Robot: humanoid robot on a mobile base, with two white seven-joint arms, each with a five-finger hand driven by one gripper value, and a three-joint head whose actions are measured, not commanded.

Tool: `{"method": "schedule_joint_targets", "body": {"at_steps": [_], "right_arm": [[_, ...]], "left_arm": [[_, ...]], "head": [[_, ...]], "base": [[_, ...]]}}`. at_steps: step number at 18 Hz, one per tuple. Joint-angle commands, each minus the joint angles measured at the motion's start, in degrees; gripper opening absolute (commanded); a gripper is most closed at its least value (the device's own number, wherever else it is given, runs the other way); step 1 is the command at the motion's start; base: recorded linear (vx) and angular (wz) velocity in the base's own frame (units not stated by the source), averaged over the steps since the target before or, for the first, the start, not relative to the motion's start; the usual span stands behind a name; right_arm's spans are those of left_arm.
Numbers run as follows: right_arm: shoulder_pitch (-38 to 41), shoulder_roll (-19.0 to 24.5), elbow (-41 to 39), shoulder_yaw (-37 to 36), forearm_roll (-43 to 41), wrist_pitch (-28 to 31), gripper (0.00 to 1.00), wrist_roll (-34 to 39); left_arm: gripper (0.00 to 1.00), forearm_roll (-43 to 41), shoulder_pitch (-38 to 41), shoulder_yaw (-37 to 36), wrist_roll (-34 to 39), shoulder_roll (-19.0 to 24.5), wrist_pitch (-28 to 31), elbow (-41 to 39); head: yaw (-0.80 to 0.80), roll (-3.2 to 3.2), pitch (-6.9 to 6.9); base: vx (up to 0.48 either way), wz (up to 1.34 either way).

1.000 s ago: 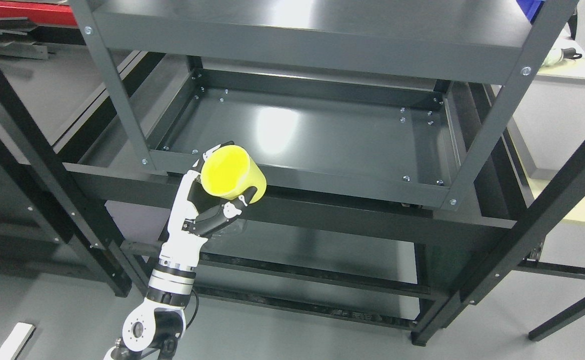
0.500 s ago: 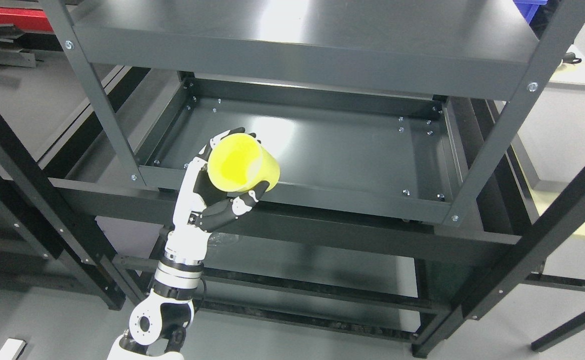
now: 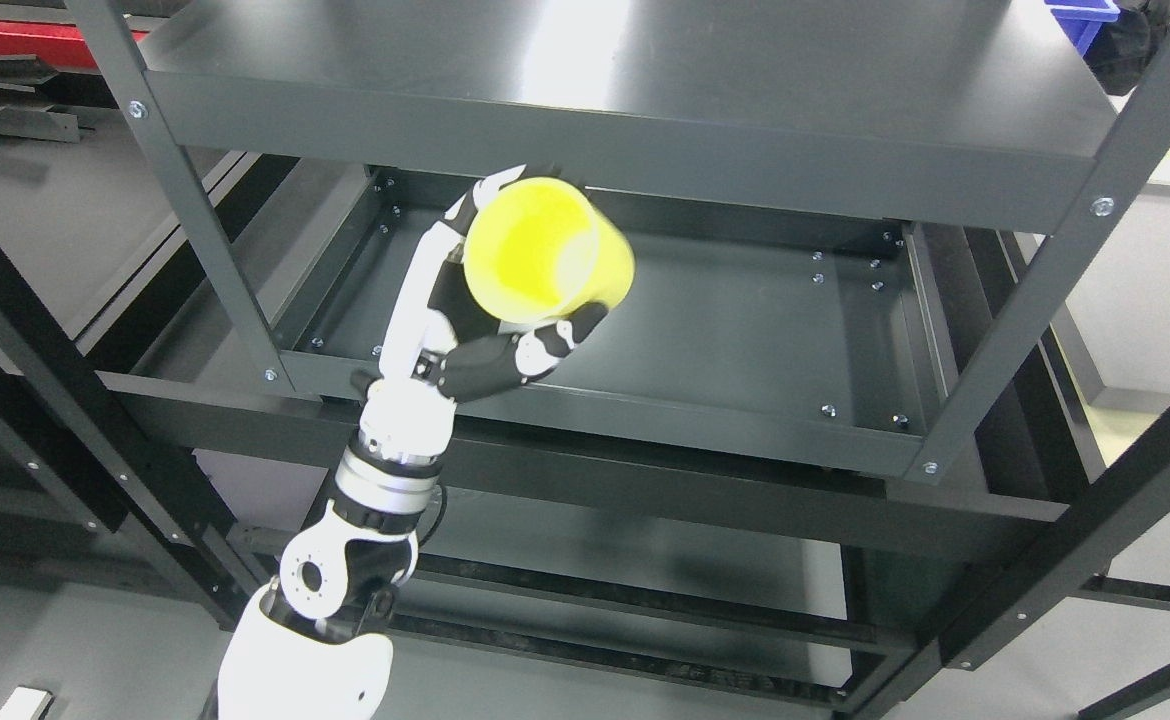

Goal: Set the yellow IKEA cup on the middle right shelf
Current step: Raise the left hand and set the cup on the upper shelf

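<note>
Left hand around yellow cup

Left hand has its fingers wrapped round the yellow cup, tipped on its side, mouth facing the camera. The dark shelf tray sits below and right of the fingers.

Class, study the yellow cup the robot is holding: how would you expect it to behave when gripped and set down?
The yellow cup looks like smooth plastic, so probably stiff, light and slightly slippery. The left hand holds it tilted, mouth towards the camera; released so over the shelf, its round body would likely roll.
</note>
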Motion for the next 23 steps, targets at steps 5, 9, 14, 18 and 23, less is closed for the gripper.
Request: {"method": "schedule_joint_targets", "body": {"at_steps": [5, 9, 14, 18, 23], "right_arm": [[0.8, -1.0, 0.0, 1.0, -1.4, 0.0, 0.99, 0.0], [0.8, -1.0, 0.0, 1.0, -1.4, 0.0, 0.99, 0.0], [0.8, -1.0, 0.0, 1.0, -1.4, 0.0, 0.99, 0.0], [0.8, -1.0, 0.0, 1.0, -1.4, 0.0, 0.99, 0.0], [0.8, -1.0, 0.0, 1.0, -1.4, 0.0, 0.99, 0.0]], "left_arm": [[0.01, 7.8, -21.2, -12.1, 2.8, -0.2, 7.1, -2.8], [0.01, 8.5, -27.5, -7.2, 17.8, -0.2, 16.4, -0.7], [0.01, 6.3, -29.2, 3.9, 22.5, -0.2, 31.8, 7.1], [0.02, 4.7, -33.5, 8.5, 24.8, -0.2, 36.6, 17.2], [0.1, 4.7, -35.7, 8.4, 25.8, -0.2, 43.5, 24.7]], "head": [[0.0, 0.0, 0.0], [0.0, 0.0, 0.0], [0.0, 0.0, 0.0], [0.0, 0.0, 0.0], [0.0, 0.0, 0.0]], "base": [[0.029, 0.01], [0.016, -0.01], [0.0, 0.0], [0.0, 0.0], [0.0, 0.0]]}}
